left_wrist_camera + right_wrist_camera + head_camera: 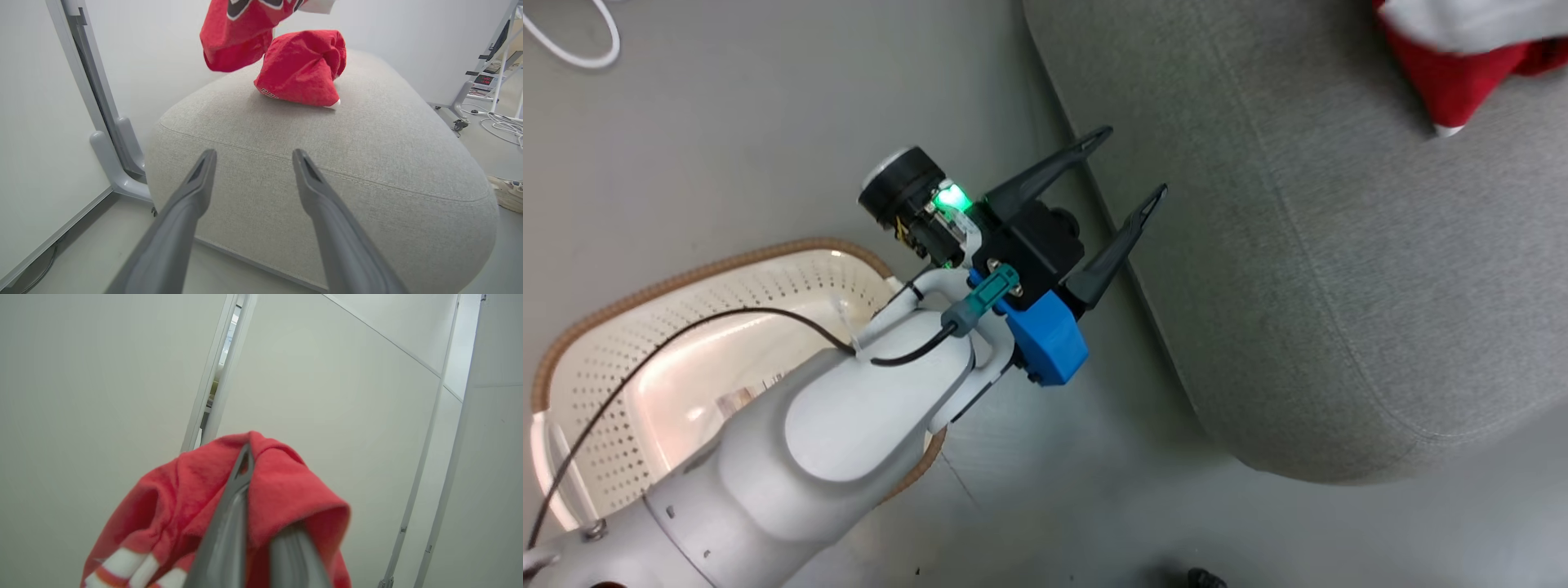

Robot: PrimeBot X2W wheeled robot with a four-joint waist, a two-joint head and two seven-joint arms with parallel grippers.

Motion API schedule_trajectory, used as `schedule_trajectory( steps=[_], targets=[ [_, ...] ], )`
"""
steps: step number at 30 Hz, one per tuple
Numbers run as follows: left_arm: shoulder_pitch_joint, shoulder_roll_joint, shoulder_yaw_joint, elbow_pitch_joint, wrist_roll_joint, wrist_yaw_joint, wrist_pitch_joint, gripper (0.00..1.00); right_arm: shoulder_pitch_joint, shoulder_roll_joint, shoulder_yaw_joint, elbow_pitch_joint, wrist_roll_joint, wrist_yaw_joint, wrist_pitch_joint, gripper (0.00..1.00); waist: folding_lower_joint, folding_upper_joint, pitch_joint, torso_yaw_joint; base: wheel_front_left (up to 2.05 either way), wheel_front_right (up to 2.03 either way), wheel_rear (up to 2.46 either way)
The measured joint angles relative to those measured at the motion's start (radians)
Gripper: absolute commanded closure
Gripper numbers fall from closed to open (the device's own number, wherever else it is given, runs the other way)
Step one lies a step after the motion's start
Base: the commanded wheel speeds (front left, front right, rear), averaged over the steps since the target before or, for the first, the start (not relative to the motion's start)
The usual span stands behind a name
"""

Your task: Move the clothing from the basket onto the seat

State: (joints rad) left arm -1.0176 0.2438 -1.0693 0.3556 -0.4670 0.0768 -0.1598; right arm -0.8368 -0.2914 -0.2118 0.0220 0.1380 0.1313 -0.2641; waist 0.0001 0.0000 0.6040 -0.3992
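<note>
My left gripper [1134,160] is open and holds nothing; it hovers over the floor at the edge of the grey seat [1339,245], its fingers [206,163] pointing at the seat's side [327,163]. A plain red garment [302,69] lies bunched on the seat top. Above it hangs a second red garment [241,32] with dark and white trim. My right gripper [253,486] is shut on red clothing [286,490] with white stripes, held up in the air. Red and white cloth [1462,73] shows at the seat's far corner. The cream basket [711,265] stands behind my left forearm, its visible inside bare plastic.
A grey stand leg [118,163] and a white panel wall border the seat's left side. A wheeled frame with loose cables [502,122] and a pale shoe [508,194] are on the floor to its right. A white cable loop [572,41] lies on the floor.
</note>
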Motion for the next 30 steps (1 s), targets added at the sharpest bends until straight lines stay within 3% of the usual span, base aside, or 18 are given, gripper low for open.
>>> schedule_trajectory(
  steps=[7,10,18,24,30],
  targets=[
    [-0.067,0.026,-0.003,-0.059,0.035,0.006,0.036,0.00,-0.124,-0.170,-0.189,0.070,0.012,0.000,0.000,1.00,0.0000,0.0000,0.129,0.022,0.00,0.00,0.00],
    [-0.087,0.032,-0.005,-0.078,0.044,0.007,0.048,0.00,-0.132,-0.193,-0.228,0.130,0.013,0.000,0.000,1.00,0.0000,0.0000,0.176,0.028,0.00,0.00,0.00],
    [-0.107,0.050,-0.011,-0.100,0.055,0.008,0.057,0.00,-0.103,-0.164,-0.249,0.306,-0.021,0.000,0.000,1.00,0.0001,0.0000,0.267,0.048,0.00,0.00,0.00],
    [-0.108,0.053,-0.011,-0.100,0.053,0.012,0.051,0.00,-0.067,-0.097,-0.236,0.423,-0.053,0.000,0.000,1.00,0.0001,0.0000,0.276,0.062,0.00,0.00,0.00],
    [-0.110,0.055,-0.011,-0.099,0.048,0.017,0.047,0.00,-0.043,-0.076,-0.236,0.497,-0.055,0.000,0.000,1.00,0.0000,0.0000,0.273,0.063,0.00,0.00,0.00]
  ],
)
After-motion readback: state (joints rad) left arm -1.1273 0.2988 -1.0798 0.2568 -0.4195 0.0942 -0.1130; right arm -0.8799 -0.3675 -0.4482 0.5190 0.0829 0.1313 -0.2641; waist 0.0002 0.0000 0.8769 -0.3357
